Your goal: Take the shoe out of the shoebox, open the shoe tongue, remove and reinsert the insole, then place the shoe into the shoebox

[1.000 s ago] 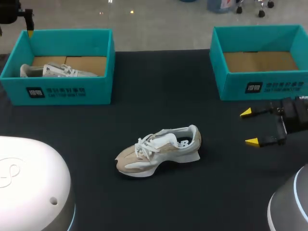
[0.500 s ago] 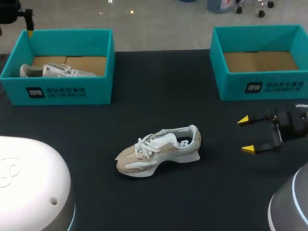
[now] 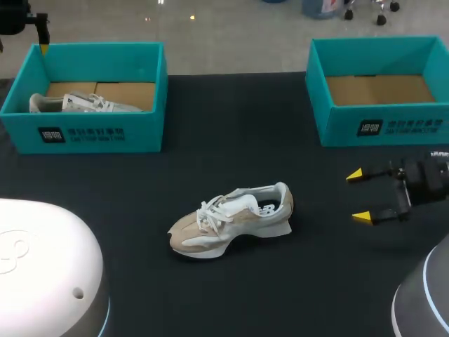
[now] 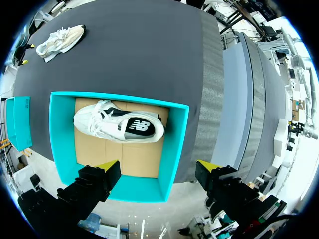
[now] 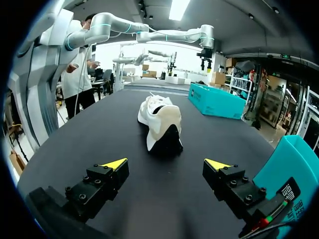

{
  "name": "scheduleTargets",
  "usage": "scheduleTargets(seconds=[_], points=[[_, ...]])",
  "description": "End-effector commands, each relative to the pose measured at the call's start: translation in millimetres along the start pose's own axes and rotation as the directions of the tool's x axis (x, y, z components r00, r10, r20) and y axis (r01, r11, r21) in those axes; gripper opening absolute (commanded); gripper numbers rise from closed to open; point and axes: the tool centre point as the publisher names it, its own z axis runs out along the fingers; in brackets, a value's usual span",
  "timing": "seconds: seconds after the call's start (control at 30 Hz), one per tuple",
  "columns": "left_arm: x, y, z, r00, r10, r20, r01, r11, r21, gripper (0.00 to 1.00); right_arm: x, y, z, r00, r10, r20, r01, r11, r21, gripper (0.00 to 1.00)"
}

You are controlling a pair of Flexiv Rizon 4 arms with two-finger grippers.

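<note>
My right gripper point(image 3: 358, 196) has slid a little closer to the tan sneaker point(image 3: 231, 221), which stands out on the black table point(image 3: 231, 140), and it is wide open and empty, so next I must pull the tongue point(image 3: 237, 204) open.

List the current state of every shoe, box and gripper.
beige shoe: upright on the table, outside both boxes.
left shoebox: open, one shoe inside.
white shoe: upright in left shoebox.
right shoebox: open, empty.
left gripper: open, above left shoebox.
right gripper: open, empty, facing beige shoe's heel.
</note>
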Motion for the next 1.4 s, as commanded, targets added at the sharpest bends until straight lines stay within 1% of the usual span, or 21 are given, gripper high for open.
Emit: scheduleTargets(seconds=[0.03,0.33,0.43,0.63,1.03,1.17,1.4], points=[[0.1,0,-1,1.0,0.0,-0.003,0.0,1.0,0.0,1.0,0.1,0.4,1,1.0,-0.001,0.001,0.001,1.0,0.002,1.0],[0.1,0,-1,1.0,0.0,-0.003,0.0,1.0,0.0,1.0,0.1,0.4,1,1.0,-0.001,0.001,0.001,1.0,0.002,1.0],[0.1,0,-1,1.0,0.0,-0.003,0.0,1.0,0.0,1.0,-2.5,0.3,8,1.0,0.001,0.0,-0.001,1.0,0.009,1.0],[0.1,0,-1,1.0,0.0,-0.003,0.0,1.0,0.0,1.0,-4.8,3.2,28,1.0,0.003,-0.013,-0.002,1.0,0.014,1.0],[0.1,0,-1,1.0,0.0,-0.003,0.0,1.0,0.0,1.0,-11.9,23.5,76,0.996,-0.022,-0.082,0.026,0.998,0.052,1.0],[0.1,0,-1,1.0,0.0,-0.003,0.0,1.0,0.0,1.0,-13.4,28.5,90,0.996,-0.014,-0.09,0.02,0.998,0.064,1.0],[0.1,0,-1,1.0,0.0,-0.003,0.0,1.0,0.0,1.0,-15.9,32.1,112,0.996,0.001,-0.093,0.007,0.996,0.084,1.0]])
